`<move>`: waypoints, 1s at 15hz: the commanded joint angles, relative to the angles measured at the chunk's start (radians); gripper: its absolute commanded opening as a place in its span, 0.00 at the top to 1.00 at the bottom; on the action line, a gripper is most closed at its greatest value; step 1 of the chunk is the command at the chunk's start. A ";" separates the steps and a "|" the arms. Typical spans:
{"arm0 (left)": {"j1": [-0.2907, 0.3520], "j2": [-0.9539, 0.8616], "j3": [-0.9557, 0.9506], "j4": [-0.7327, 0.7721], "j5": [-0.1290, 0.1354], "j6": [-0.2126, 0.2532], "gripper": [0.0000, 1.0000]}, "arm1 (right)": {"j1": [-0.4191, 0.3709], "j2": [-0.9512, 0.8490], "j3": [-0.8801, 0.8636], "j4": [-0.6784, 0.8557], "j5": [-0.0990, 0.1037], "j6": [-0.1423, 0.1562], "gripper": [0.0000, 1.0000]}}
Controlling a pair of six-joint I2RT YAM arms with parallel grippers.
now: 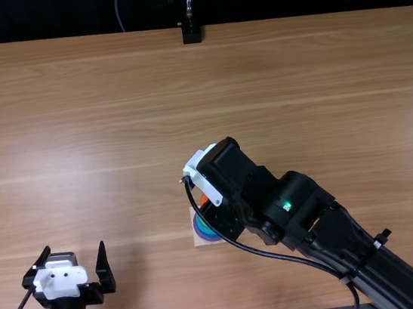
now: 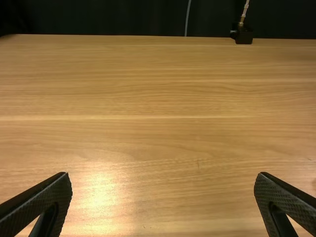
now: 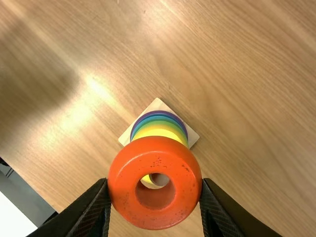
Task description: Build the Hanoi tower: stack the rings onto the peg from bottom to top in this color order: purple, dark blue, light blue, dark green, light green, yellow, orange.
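Note:
In the top view my right gripper is over the wooden base, partly covering the orange ring and the stack. From the right wrist, my right gripper is shut on the orange ring, one finger at either side. Behind that ring, lower down, the yellow ring tops green, blue and purple edges on the square base. Yellow and something pale show through the orange hole. My left gripper stands open at the near left; its wrist view shows the gripper with nothing between its fingers.
The wooden table extends around the base. A black mount with a thin rod stands at the far edge. The right arm and its cable reach across from the near right.

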 commanded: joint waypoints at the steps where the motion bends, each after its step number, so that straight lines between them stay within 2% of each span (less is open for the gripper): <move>1: 0.004 -0.012 -0.105 -0.082 0.004 0.003 0.00 | 0.008 0.009 -0.022 0.002 -0.005 0.000 1.00; 9: 0.003 -0.012 -0.105 -0.082 0.004 0.003 0.00 | 0.008 0.017 -0.062 0.011 -0.003 -0.004 1.00; 10: 0.003 -0.012 -0.105 -0.082 0.004 0.003 0.00 | 0.008 0.028 -0.062 0.011 0.004 -0.002 1.00; 11: 0.003 -0.012 -0.105 -0.082 0.004 0.003 0.00 | 0.008 0.037 -0.062 0.009 0.006 0.003 0.54; 12: 0.004 -0.012 -0.105 -0.082 0.004 0.003 0.00 | 0.008 0.037 -0.062 0.005 0.014 0.003 0.20; 13: 0.004 -0.012 -0.105 -0.082 0.004 0.003 0.00 | 0.008 0.037 -0.060 0.007 0.028 0.005 0.00; 15: 0.004 -0.012 -0.105 -0.082 0.004 0.003 0.00 | 0.008 0.037 -0.049 0.013 0.050 0.003 0.00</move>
